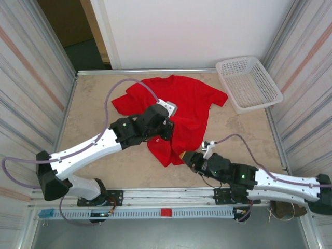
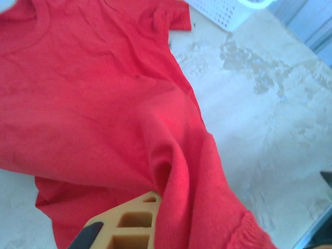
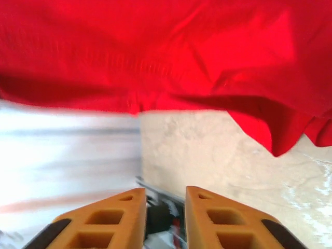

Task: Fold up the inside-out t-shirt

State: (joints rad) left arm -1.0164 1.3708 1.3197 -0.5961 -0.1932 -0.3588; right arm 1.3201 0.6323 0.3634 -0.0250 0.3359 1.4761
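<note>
I see the inside-out t-shirt (image 1: 192, 101) lying crumpled under and beyond my left gripper (image 1: 167, 129), its near hem just ahead of my right gripper (image 1: 184, 155). The left gripper is clamped on a raised fold of the red cloth. In the left wrist view that fold climbs up over one orange finger (image 2: 129, 223) and hides the other. The right gripper (image 3: 165, 191) has its two fingers slightly apart with nothing between them, and the shirt's edge (image 3: 155, 46) hangs across the top of its wrist view, clear of the tips. Under the shirt is a marbled beige table (image 1: 104, 155), bare to the left of the left gripper. A white plastic basket (image 1: 249, 83) sits well beyond the right gripper, in the far right corner and apart from the nearest sleeve. From above I also see striped panels (image 1: 31, 78) along both sides of the table, a white wall (image 1: 197, 31) behind it and a slotted rail (image 1: 166, 211) along the near edge. The left wrist camera catches the neckline and a corner of the basket (image 2: 223, 10). The left half of the right wrist view is a pale blur that I cannot read.
</note>
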